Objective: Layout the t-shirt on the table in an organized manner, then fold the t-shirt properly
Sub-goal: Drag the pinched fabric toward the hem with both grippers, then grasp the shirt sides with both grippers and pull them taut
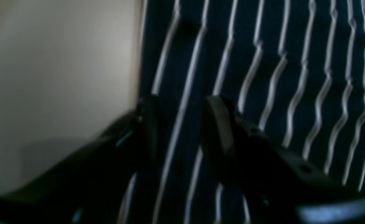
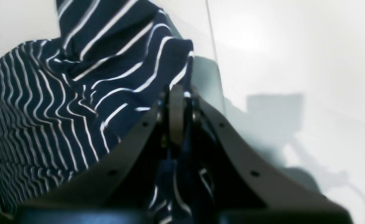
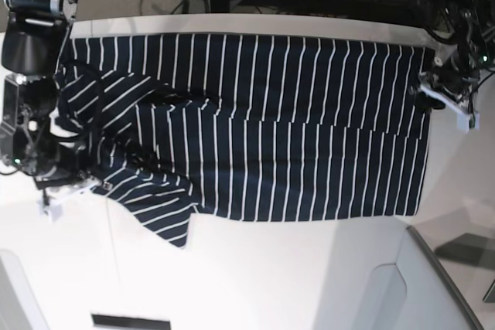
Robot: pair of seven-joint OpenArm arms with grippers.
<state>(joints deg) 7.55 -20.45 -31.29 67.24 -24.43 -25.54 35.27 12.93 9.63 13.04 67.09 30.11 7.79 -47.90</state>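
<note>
Most of the laying-out looks done, and none of the folding proper has begun, as far as these views allow a judgement. The t-shirt (image 3: 255,125) lies spread across the far half of the tabletop (image 3: 294,284), its stripes running near to far; the body is flat and fairly square from the middle to the right edge, while the left end is bunched, with a sleeve or flap doubled over and a corner hanging toward the near left. The right claw (image 2: 177,102), at the left of the base view, is clenched on a pinch of that rumpled fabric, with cloth caught between its closed tips in the right wrist view. The left claw (image 1: 177,121), at the shirt's right edge in the base view, stands part-way apart with striped cloth running between the tips; whether it actually grips that cloth I cannot tell, since the wrist view is blurred. Left to do, I judge: pull the left end flat and straighten the sleeve, then make every fold.
</note>
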